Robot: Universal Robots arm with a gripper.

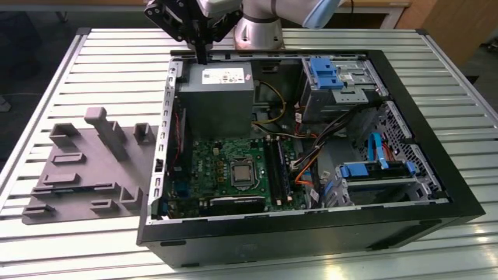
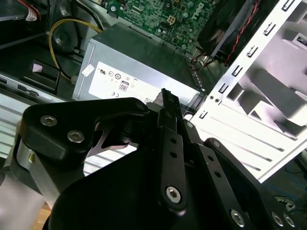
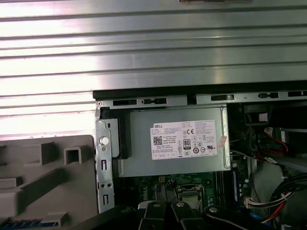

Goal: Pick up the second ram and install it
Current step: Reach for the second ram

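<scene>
Hovering over power supply [image 1: 216, 96], at its edge nearest case wall: black gripper [image 1: 202, 57], fingers [image 2: 169, 110] drawn together into narrow point, nothing seen between them. Power supply sits inside open computer case [image 1: 311, 233] on slatted metal counter [image 1: 93, 58]. Beside power supply, outside case: grey tray [image 1: 86, 175]. In first wrist view, second ram [image 3: 21, 224] appears as blue strip on tray, well apart from power supply and gripper. Green motherboard [image 1: 214, 169] just beside power supply.
</scene>
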